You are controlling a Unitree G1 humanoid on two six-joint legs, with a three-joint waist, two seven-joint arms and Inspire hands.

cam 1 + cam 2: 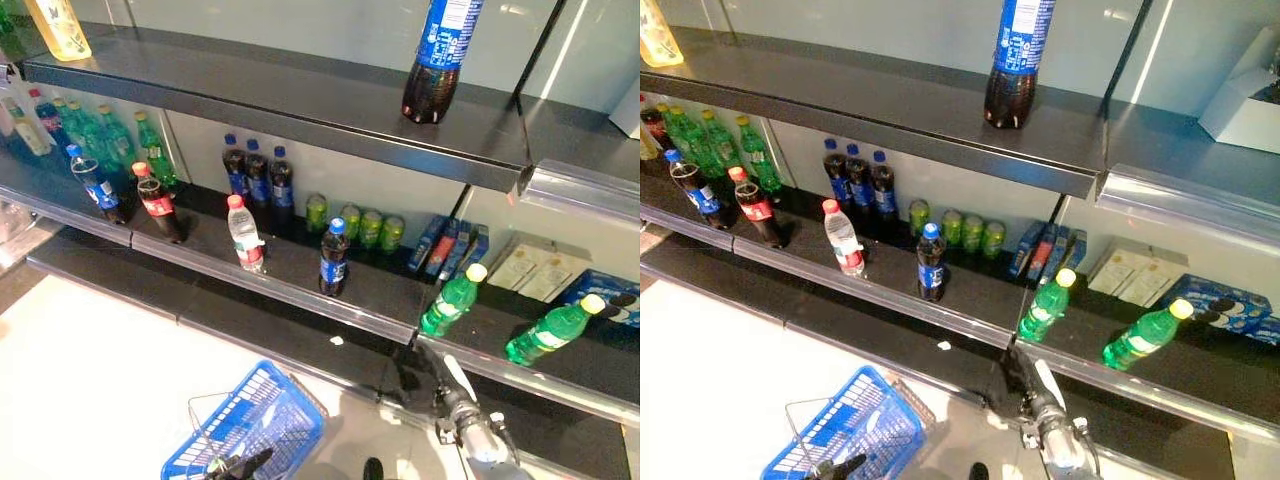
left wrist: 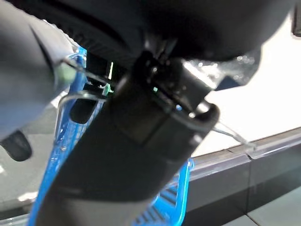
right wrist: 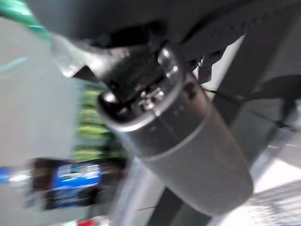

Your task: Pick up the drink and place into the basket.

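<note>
The blue basket hangs low in front of the shelves, its wire handle caught under the left hand, whose fingers curl round it; the right hand reaches up towards the middle shelf, but I cannot tell how its fingers stand. Just above it on that shelf a green bottle stands; a dark cola bottle stands upright near the shelf's edge.

You saw a blue basket hanging from your left hand, your right hand just below an upright green bottle on the shelf.
</note>
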